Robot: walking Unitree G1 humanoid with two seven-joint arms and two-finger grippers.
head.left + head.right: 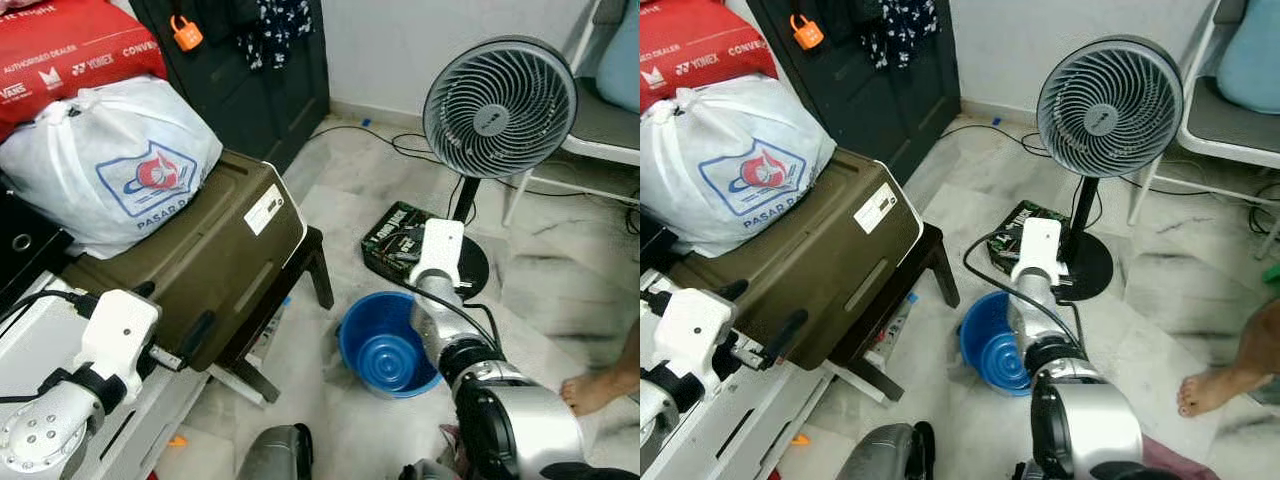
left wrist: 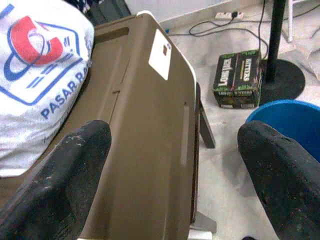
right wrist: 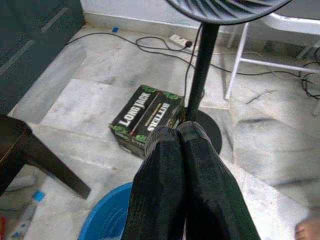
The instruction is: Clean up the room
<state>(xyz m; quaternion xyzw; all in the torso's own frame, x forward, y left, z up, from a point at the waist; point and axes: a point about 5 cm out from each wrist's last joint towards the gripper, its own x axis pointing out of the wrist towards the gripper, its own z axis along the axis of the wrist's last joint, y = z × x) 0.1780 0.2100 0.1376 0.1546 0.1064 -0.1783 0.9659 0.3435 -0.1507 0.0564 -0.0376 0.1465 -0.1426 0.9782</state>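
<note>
the right pincer (image 3: pixel 177 137) is extended forward and low over the floor, its two black fingers (image 3: pixel 160 190) pressed together and clenched on nothing; it hangs above the far rim of the blue bucket (image 1: pixel 385 348), which stands on the floor near the robot. the likeliest piece of clutter to be cleared, the dark green carton (image 3: pixel 147 117), lies flat on the floor just beyond the pincer tip, slightly to its left, and touching or nearly touching the base of the standing fan (image 1: pixel 498 105) on its right. the carton's long axis runs diagonally, from near-left to far-right, so it lies oblique to the line of the fingers rather than square across it. judged from this layout, the right arm is much the nearer: a short reach forward and down would meet the carton, though the fingers would first have to part and the wrist probably turn to span the narrow side. the left pincer (image 2: pixel 175 165) is released, fingers wide apart, held at the near left over the olive-brown case (image 1: pixel 215 255), which rests on a dark stool and carries a white plastic bag (image 1: pixel 115 160); the carton lies well apart from it, far and to the right. a person's bare foot (image 1: pixel 597 388) rests on the floor at the near right.
</note>
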